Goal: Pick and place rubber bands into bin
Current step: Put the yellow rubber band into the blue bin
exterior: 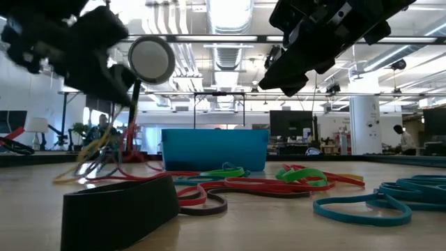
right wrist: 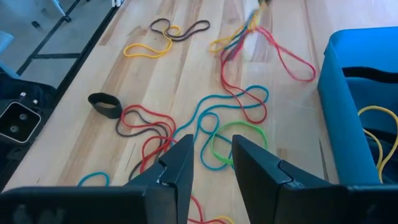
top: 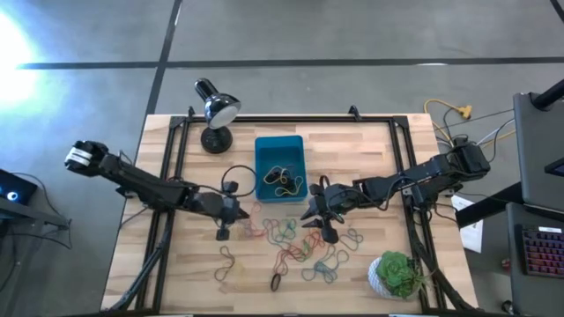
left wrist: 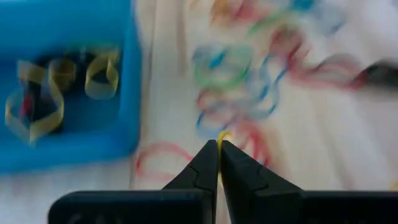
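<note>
Many coloured rubber bands (top: 300,246) lie loose on the wooden table, near of the teal bin (top: 279,167). The bin holds a few yellow and dark bands (right wrist: 379,134). My left gripper (top: 238,213), just left of the pile and near the bin's near left corner, is shut on a small bunch of bands (exterior: 101,153). My right gripper (right wrist: 211,155) hangs open above the pile's right part (top: 322,216), with nothing between its fingers. A wide black band (right wrist: 104,104) lies apart near the table's near edge. My left gripper pinches the bunch between its two fingertips; a yellow band (left wrist: 222,135) shows just beyond the shut tips. The fingers slant down from the table's left. Yellow, red and blue strands (exterior: 90,164) hang slack below them. A red loop (right wrist: 292,62) trails on the table.
A black desk lamp (top: 216,110) stands at the far left, beside the bin. A green plant in a white pot (top: 397,275) stands at the near right corner. Black frame rails (top: 176,158) run along both table sides. Bare wood shows at the near left (top: 176,273).
</note>
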